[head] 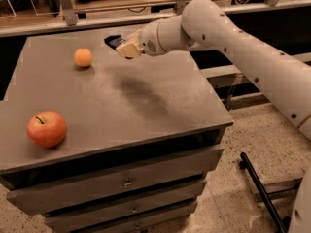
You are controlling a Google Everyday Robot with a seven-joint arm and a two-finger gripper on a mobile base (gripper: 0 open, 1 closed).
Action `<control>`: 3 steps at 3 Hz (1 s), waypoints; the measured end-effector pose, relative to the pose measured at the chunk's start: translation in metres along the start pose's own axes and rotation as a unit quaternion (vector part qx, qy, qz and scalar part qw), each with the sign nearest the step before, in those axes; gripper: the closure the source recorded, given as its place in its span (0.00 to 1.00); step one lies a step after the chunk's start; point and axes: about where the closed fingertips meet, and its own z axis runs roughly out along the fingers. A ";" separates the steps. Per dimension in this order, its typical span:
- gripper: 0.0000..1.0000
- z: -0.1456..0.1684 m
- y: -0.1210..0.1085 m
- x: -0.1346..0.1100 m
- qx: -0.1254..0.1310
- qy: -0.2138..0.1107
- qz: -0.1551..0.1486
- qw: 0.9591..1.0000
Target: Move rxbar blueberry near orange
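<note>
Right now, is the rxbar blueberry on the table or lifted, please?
Lifted: the gripper holds the rxbar blueberry above the table, beside the orange.

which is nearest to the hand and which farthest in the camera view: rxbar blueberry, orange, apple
The hand is above the back of the table.
1. rxbar blueberry: held in the hand.
2. orange: back left, left of the hand.
3. apple: front left corner.

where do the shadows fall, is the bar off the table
Camera view: the tool, in the air right of the orange, holds the rxbar blueberry; its soft shadow lies detached on the table, so likely lifted; orange and apple shadows hug their bases.
</note>
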 end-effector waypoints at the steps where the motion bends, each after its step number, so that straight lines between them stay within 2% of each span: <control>1: 1.00 0.012 0.006 -0.004 0.001 0.027 -0.035 0.999; 2: 1.00 0.023 0.010 0.000 -0.004 0.054 -0.059 0.997; 3: 0.84 0.029 0.012 0.005 -0.011 0.074 -0.069 0.995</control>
